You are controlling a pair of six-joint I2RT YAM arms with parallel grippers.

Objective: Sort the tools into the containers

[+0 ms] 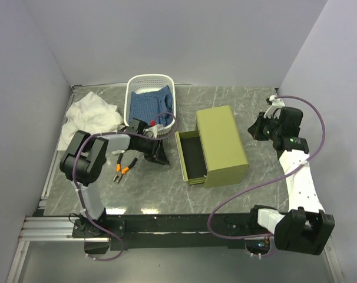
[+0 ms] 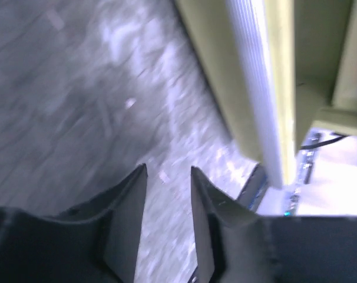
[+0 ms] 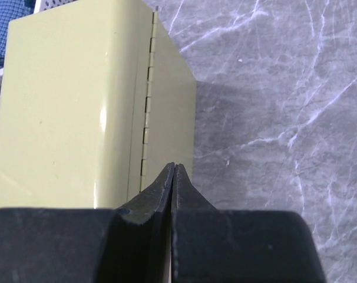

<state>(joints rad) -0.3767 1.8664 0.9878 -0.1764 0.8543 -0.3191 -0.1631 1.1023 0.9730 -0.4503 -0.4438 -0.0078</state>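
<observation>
The olive-green drawer chest [image 1: 224,143] stands mid-table with its drawer [image 1: 190,158] pulled out to the left. The white perforated basket [image 1: 150,82] with blue fabric [image 1: 148,106] stands behind it on the left. Orange-black pliers [image 1: 123,170] lie on the table left of the chest. A small red piece [image 1: 152,122] shows at the basket's near edge; I cannot tell what it is. My left gripper [image 1: 161,156] [image 2: 168,174] is open and empty, low over the table between the pliers and the drawer, whose edge [image 2: 258,88] is on its right. My right gripper [image 1: 256,127] [image 3: 174,168] is shut and empty, right of the chest [image 3: 78,100].
A crumpled white cloth [image 1: 90,115] lies at the back left beside the basket. The walls close in the table at the back and on both sides. Grey marble table [image 1: 267,171] lies right of the chest.
</observation>
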